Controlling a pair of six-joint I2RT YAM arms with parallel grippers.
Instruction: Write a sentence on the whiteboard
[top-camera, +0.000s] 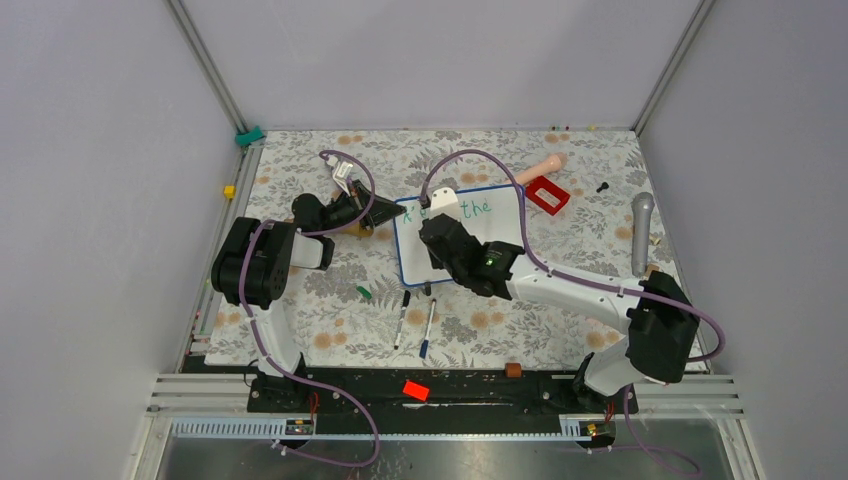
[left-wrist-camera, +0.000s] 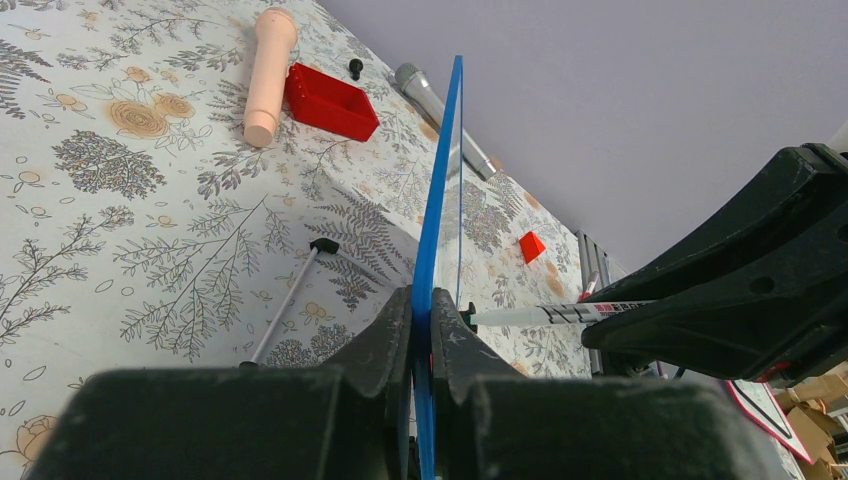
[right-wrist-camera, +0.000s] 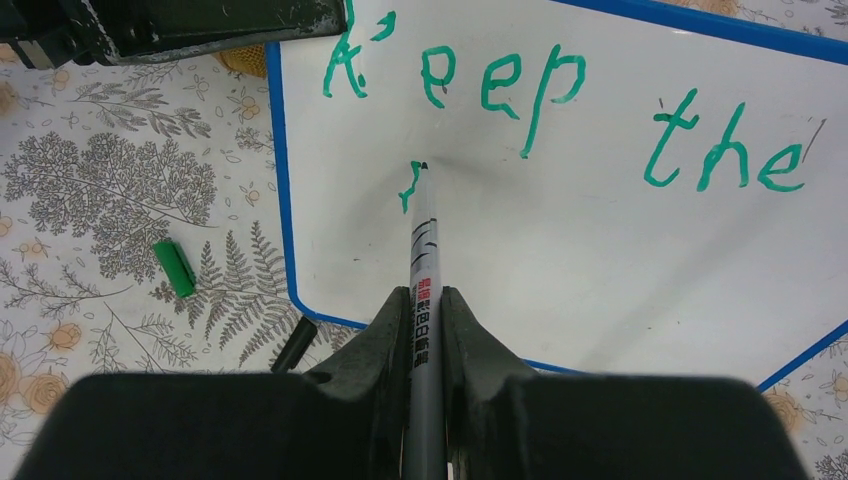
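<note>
While the left pincer (left-wrist-camera: 421, 312) clamps the rim of the small glossy white whiteboard with thin blue edging (right-wrist-camera: 620, 260), mid-frame above the floral-patterned desk (top-camera: 340, 330), the right pincer (right-wrist-camera: 425, 300) grips a slim grey-white marker (right-wrist-camera: 424, 240), its tip touching the board at centre left. The green handwritten sentence (right-wrist-camera: 540, 90) reads only "Keep the". Starting the second line probably needs light, steady pressure and letters matching those above.

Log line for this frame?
left gripper: shut on whiteboard rim | right gripper: shut on marker, tip at whiteboard | sentence: "Keep the", second line begun
</note>
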